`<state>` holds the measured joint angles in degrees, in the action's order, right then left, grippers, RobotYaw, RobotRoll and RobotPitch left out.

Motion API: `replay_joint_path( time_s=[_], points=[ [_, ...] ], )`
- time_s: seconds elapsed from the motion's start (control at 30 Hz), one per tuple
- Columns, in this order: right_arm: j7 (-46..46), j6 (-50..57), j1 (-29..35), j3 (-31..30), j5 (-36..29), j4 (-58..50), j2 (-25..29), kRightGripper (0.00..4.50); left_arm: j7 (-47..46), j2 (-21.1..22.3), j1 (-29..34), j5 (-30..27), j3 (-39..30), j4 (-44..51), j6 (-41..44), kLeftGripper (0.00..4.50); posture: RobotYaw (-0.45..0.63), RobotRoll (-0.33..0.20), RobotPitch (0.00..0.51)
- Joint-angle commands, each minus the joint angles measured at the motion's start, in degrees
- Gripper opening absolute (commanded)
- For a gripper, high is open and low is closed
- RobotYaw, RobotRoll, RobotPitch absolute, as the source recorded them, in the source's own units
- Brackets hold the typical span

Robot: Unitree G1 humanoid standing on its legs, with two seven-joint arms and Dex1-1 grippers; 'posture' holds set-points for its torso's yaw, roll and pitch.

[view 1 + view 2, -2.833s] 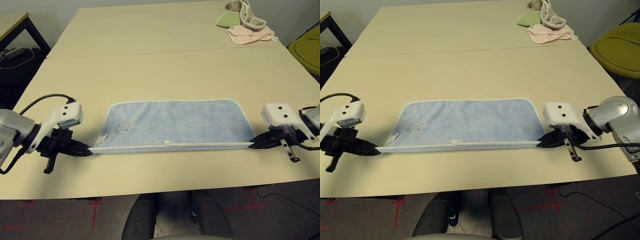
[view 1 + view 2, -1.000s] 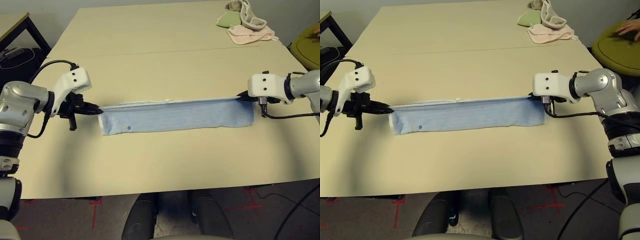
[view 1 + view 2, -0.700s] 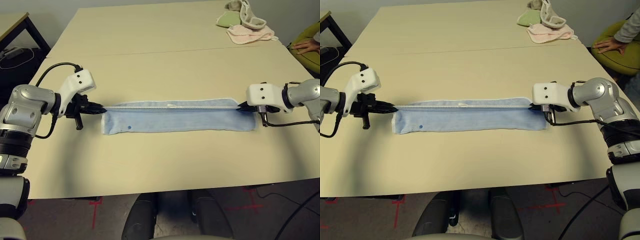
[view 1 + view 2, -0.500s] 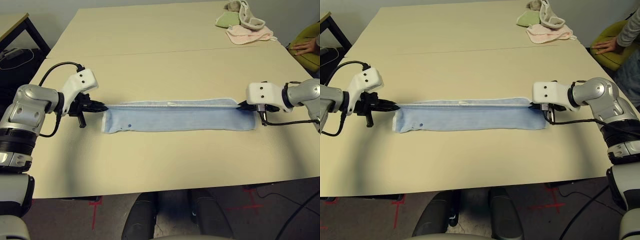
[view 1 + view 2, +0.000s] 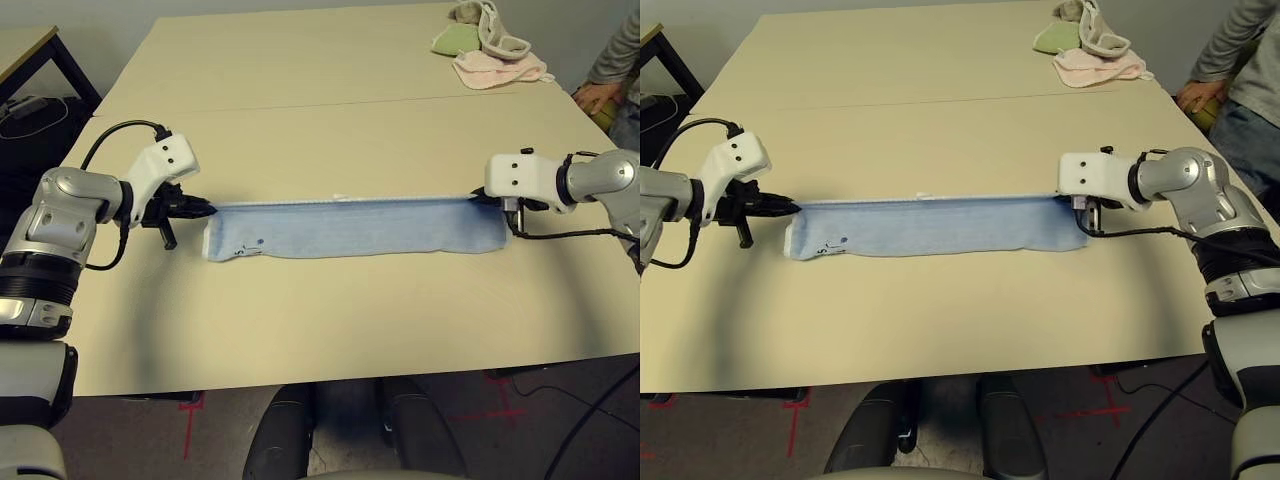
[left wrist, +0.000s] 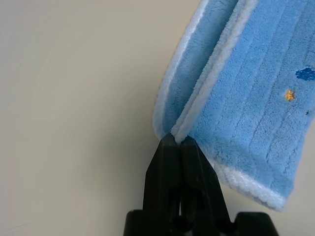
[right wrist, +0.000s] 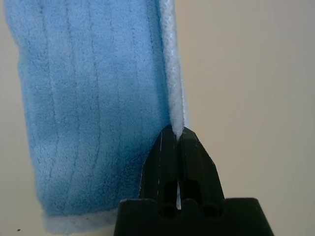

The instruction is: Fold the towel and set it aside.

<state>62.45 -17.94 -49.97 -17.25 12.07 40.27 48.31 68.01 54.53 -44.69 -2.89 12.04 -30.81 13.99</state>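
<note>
You had the towel (image 5: 350, 228) flat and wide, now folded into a thin strip, both claws moved farther up the surface (image 5: 330, 330), a person (image 5: 1230, 70) now at the far right.

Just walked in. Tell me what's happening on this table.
The robot is folding a light-blue towel. The towel lies doubled over lengthwise as a long strip on the table. The left gripper and the right gripper are each shut on the white-piped edge at opposite ends, holding it stretched between them. A pile of other cloths sits at the far right corner, and a person stands beside the table there.
</note>
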Motion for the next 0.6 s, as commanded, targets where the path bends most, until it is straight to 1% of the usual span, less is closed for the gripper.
replay_joint_path(
  time_s=[0.03, 0.1, 0.27, 0.43, 0.53, 0.6],
  points=[
    [-1.7, 3.1, 1.4, -0.2, 3.5, 2.1, 1.6, 0.27, -5.9, 0.4, 0.5, 4.8, -0.6, -4.9, 0.6, 0.24, 0.06, 0.000, 0.163],
    [-2.0, 3.8, 1.9, 0.0, 3.5, 1.3, 1.3, 0.83, -8.1, -0.7, 0.3, 5.5, -0.7, -5.6, 0.4, 0.73, 0.06, 0.000, 0.163],
    [-1.8, 5.0, 2.6, 0.7, 3.2, -0.8, 1.3, 2.67, -9.0, -1.8, 0.2, 6.4, -1.4, -6.2, -0.1, 2.60, 0.05, 0.000, 0.163],
    [-6.3, 3.7, 1.1, 2.7, 2.9, -0.3, 0.9, 4.49, -9.1, -1.4, -0.4, 6.5, -2.5, -5.3, 0.1, 4.49, 0.05, 0.000, 0.162],
    [-11.0, 2.2, -0.2, 4.1, 2.7, 1.2, -0.3, 4.49, -8.5, -1.2, -0.1, 6.4, -3.2, -4.0, 0.8, 4.49, 0.05, 0.000, 0.162],
    [-13.1, 2.4, -1.0, 5.8, 1.3, 2.0, -1.7, 4.49, -7.9, -0.9, 0.4, 6.0, -3.7, -3.1, 1.4, 4.49, 0.05, 0.000, 0.161]
  ],
)
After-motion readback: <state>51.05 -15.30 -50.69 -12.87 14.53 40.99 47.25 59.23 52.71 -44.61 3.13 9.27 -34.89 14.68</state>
